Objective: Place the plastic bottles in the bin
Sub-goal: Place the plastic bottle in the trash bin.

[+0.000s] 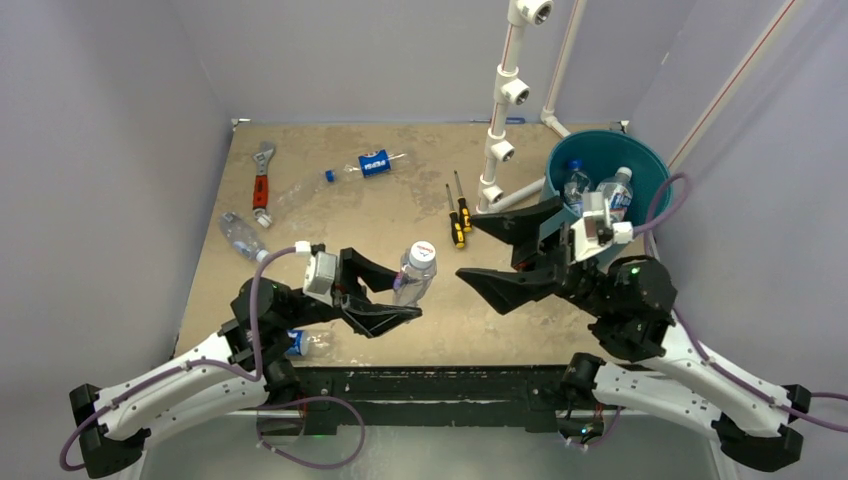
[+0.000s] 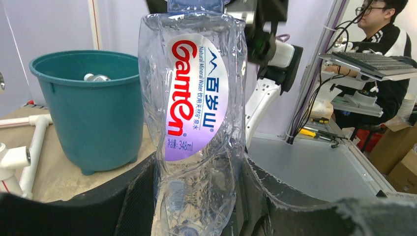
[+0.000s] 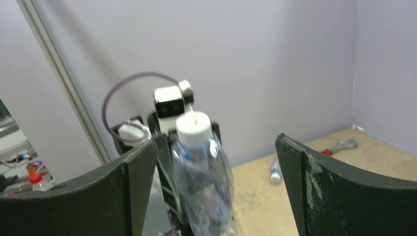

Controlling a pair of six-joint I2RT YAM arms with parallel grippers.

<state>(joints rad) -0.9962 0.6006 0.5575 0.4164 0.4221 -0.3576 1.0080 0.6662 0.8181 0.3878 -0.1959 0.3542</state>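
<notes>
Between the two arms, high above the counter (image 1: 400,200), the left hand (image 1: 408,298) is clamped on the lower body of an upright, white-capped bottle (image 1: 416,270). Right hand (image 1: 468,250) gapes wide beside it, holding nothing. Bottle looks empty and crinkly, so probably light but squashy. I'd grab near the stiffer shoulder. Bin (image 1: 560,150) sits far right.

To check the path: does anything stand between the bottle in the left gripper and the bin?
Yes. The open right gripper hangs between the bottle and the teal bin, its jaws facing the bottle. Two screwdrivers lie on the table near that line.
</notes>
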